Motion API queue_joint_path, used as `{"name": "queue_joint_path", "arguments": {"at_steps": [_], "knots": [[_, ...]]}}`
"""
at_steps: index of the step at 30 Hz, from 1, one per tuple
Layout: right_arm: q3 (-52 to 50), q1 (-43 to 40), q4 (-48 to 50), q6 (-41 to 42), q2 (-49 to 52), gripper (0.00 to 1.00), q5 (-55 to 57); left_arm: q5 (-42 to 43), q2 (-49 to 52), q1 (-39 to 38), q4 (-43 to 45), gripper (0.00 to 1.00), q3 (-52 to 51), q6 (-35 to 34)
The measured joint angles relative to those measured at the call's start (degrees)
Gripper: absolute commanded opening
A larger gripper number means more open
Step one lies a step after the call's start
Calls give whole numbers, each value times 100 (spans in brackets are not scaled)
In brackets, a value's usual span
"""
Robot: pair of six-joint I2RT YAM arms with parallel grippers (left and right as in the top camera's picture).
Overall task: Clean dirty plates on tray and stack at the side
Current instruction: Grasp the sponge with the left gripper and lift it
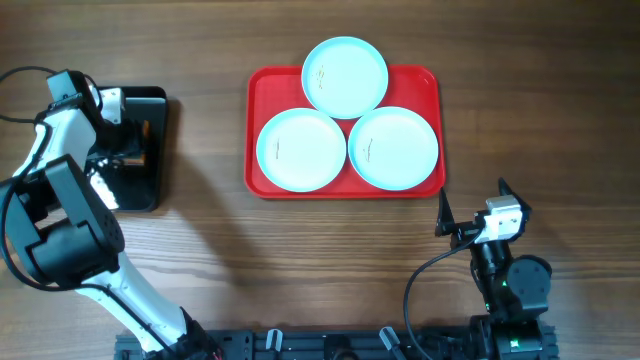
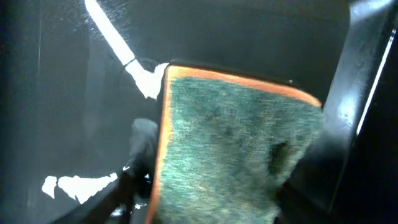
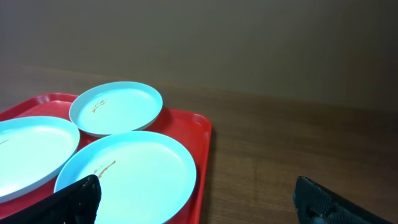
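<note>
Three pale blue plates lie on the red tray (image 1: 262, 85): one at the back (image 1: 345, 75), one front left (image 1: 300, 150), one front right (image 1: 393, 147). Each bears a small dark smudge. In the right wrist view the tray (image 3: 202, 134) holds the front right plate (image 3: 127, 177) nearest, with the back plate (image 3: 116, 107) behind it. My right gripper (image 1: 472, 205) is open and empty, in front of the tray's right corner (image 3: 198, 196). My left gripper (image 1: 125, 150) is down in the black tray (image 1: 150, 195), its fingers (image 2: 217, 199) against both sides of a green sponge with an orange edge (image 2: 230, 149).
The black tray stands at the far left of the wooden table, well apart from the red tray. Bare wood lies between the two trays, in front of the red tray and to its right. The arm bases stand at the front edge.
</note>
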Motion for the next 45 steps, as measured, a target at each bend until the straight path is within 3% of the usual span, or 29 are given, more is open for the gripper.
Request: {"name": "queue_joint_path", "arguments": {"at_steps": [1, 6, 13, 14, 15, 16, 17, 18, 26, 27, 28, 30, 34, 45], "knots": [[0, 0, 0, 0, 0, 100, 0, 0, 0, 0, 13, 34, 0, 39], [0, 0, 0, 0, 0, 100, 0, -2, 0, 0, 17, 5, 0, 13], [0, 0, 0, 0, 0, 100, 0, -2, 0, 0, 17, 4, 0, 28], [0, 0, 0, 0, 0, 100, 0, -2, 0, 0, 17, 19, 0, 26], [0, 0, 0, 0, 0, 100, 0, -2, 0, 0, 17, 43, 0, 24], [0, 0, 0, 0, 0, 100, 0, -4, 0, 0, 20, 81, 0, 24], [0, 0, 0, 0, 0, 100, 0, -2, 0, 0, 20, 93, 0, 0], [0, 0, 0, 0, 0, 100, 0, -2, 0, 0, 20, 100, 0, -35], [0, 0, 0, 0, 0, 100, 0, 2, 0, 0, 142, 100, 0, -103], [0, 0, 0, 0, 0, 100, 0, 13, 0, 0, 153, 98, 0, -103], [0, 0, 0, 0, 0, 100, 0, 52, 0, 0, 170, 91, 0, -103], [0, 0, 0, 0, 0, 100, 0, 133, 0, 0, 197, 68, 0, -129], [0, 0, 0, 0, 0, 100, 0, 260, 0, 0, 212, 4, 0, -146], [0, 0, 0, 0, 0, 100, 0, 151, -4, 0, 4, 4, 0, -278]]}}
